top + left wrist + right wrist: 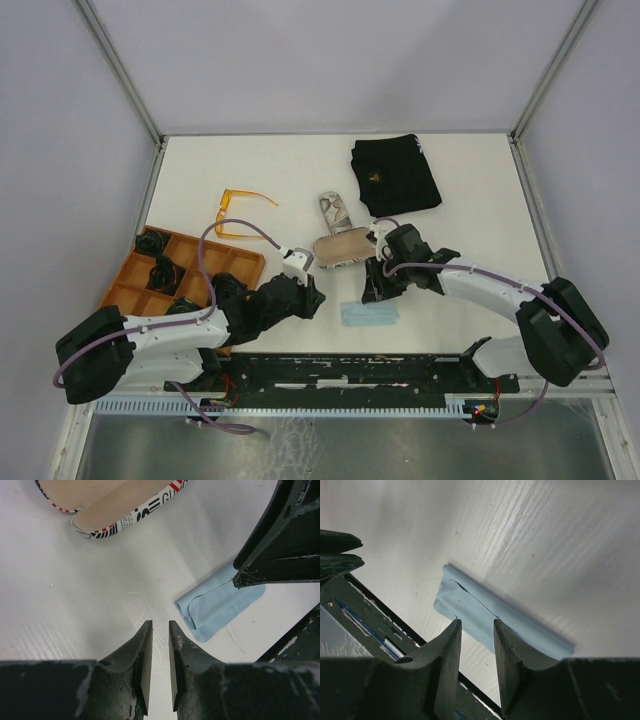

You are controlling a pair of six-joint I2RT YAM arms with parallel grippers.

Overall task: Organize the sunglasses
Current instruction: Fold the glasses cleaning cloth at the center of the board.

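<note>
The amber sunglasses [240, 212] lie unfolded on the table, left of centre. The white-framed sunglasses [333, 209] lie just behind an open printed case [340, 247]. My left gripper [312, 292] [160, 622] hovers low over bare table in front of the case [135, 517], its jaws a narrow gap apart with nothing between them. My right gripper [372, 290] [476, 621] stands open just above a folded light blue cloth [369, 314] [485, 610], holding nothing. That cloth [220, 605] lies flat between the two grippers.
An orange compartment tray [232, 262] with dark items sits at the left. A black pouch [395, 172] lies at the back right. The black rail [375, 625] of the table's near edge runs close in front of the cloth.
</note>
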